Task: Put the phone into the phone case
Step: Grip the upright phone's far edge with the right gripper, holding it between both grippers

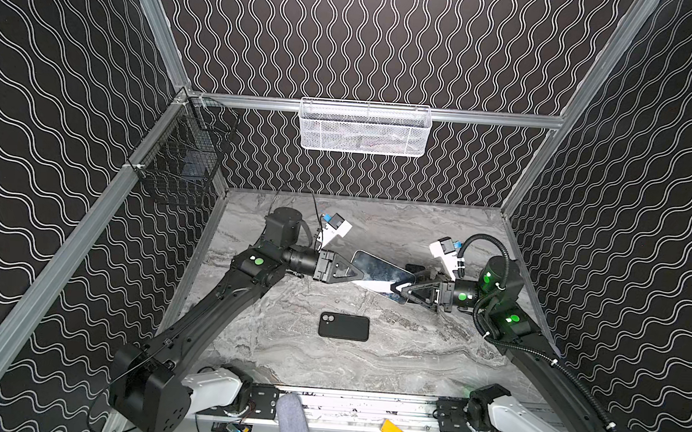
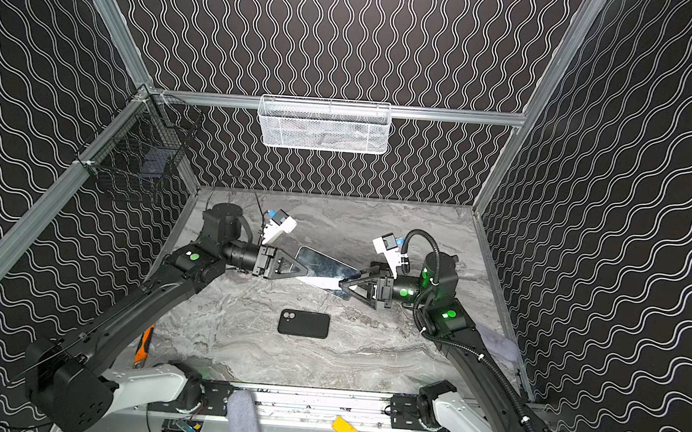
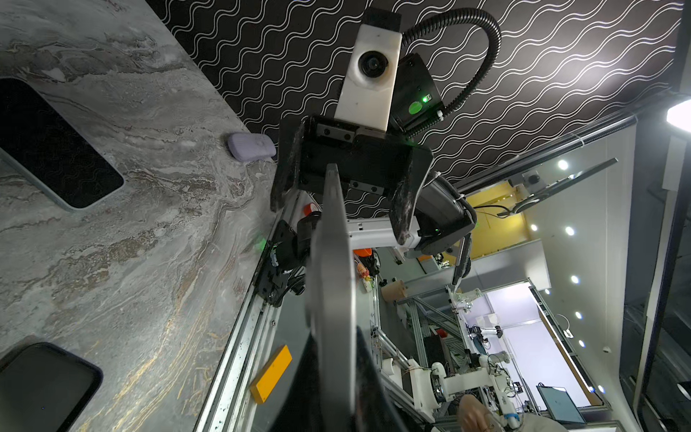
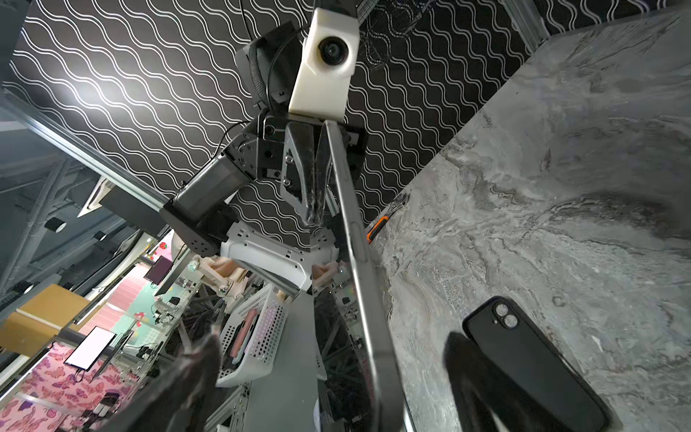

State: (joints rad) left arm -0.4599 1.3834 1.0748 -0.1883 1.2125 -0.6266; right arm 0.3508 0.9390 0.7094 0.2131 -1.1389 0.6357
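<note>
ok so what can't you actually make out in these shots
- phone case: lies back up in both top views, so its inside is hidden.
- white mesh basket: contents blurred behind the mesh in both top views.
- black wire basket: dark thing inside, too dim to name.
- dark slab: cut off by the left wrist view's edge and mostly covered by the right claw in the top views. Phone or case, unclear.

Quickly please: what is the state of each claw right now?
Left claw: closed on one end of the thin silver-edged glossy phone.
Right claw: open, jaws on either side of the phone's other end, not yet clamped.
</note>
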